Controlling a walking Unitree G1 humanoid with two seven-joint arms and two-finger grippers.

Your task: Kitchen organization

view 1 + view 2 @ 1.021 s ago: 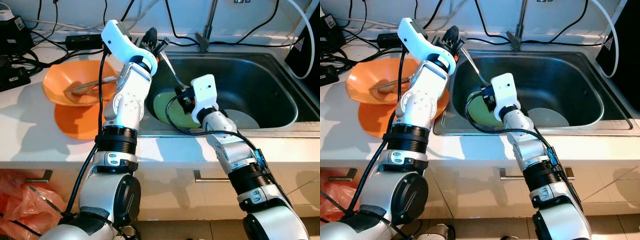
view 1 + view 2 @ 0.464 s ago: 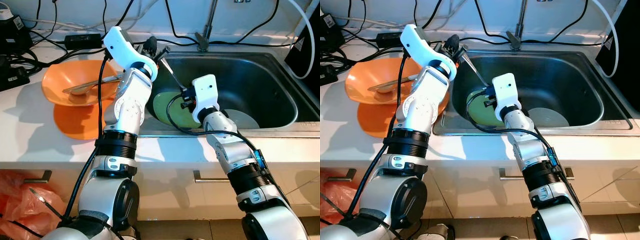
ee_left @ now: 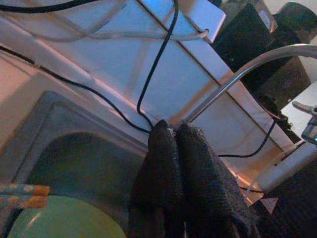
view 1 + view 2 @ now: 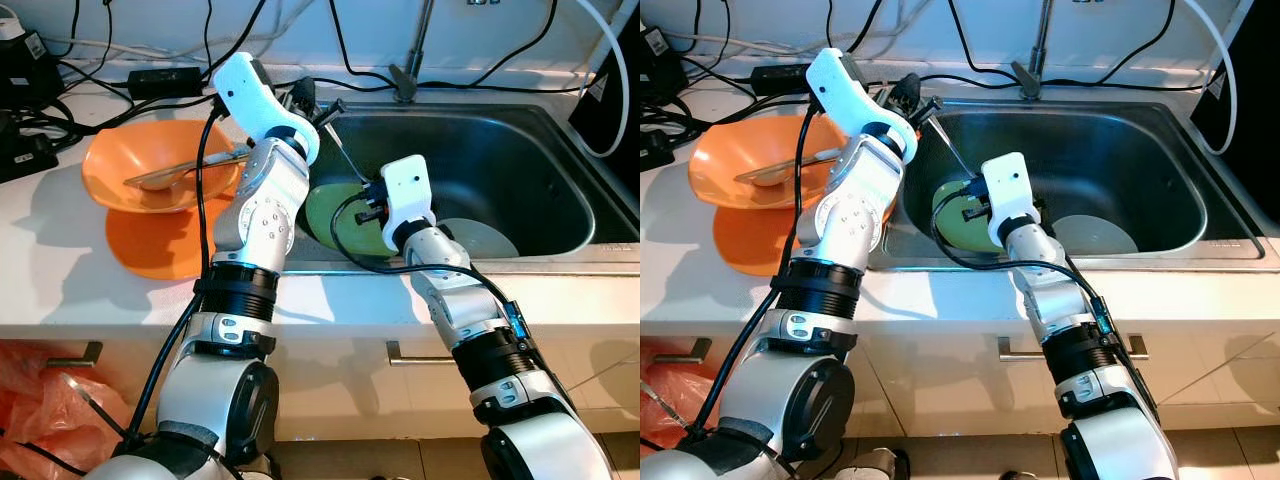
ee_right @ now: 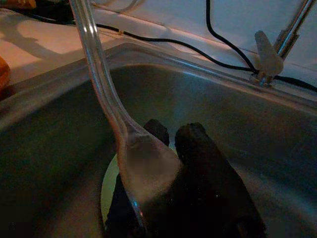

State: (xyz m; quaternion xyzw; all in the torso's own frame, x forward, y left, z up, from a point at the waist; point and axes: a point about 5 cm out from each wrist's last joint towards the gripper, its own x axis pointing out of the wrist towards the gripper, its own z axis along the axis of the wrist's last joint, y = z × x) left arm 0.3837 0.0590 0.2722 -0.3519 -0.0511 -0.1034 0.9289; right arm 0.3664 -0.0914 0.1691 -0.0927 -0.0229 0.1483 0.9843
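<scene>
Leftmost, an orange bowl rests on an orange plate on the white counter; a utensil lies across the bowl's hollow, its long axis running roughly side to side. Behind the bowl, black cables trail along the counter by the wall.

Next, the left arm rises from the counter edge and bends over the far left corner of the steel sink. Its left gripper hovers above the sink rim; in the left wrist view the two black fingers are pressed together. A slim handle runs down from the left gripper, so the fingers are clamped on it.

This handle belongs to the ladle. Its long axis runs diagonally: the handle end points up and toward the robot's left, at the left gripper, and the bowl end points down and rightward into the sink, toward the right gripper. In the right wrist view the ladle's bowl lies against the right gripper's fingers, above a green plate; whether those fingers grip it cannot be told.

Further right, a grey plate lies on the sink floor, and the faucet stands behind the basin.
</scene>
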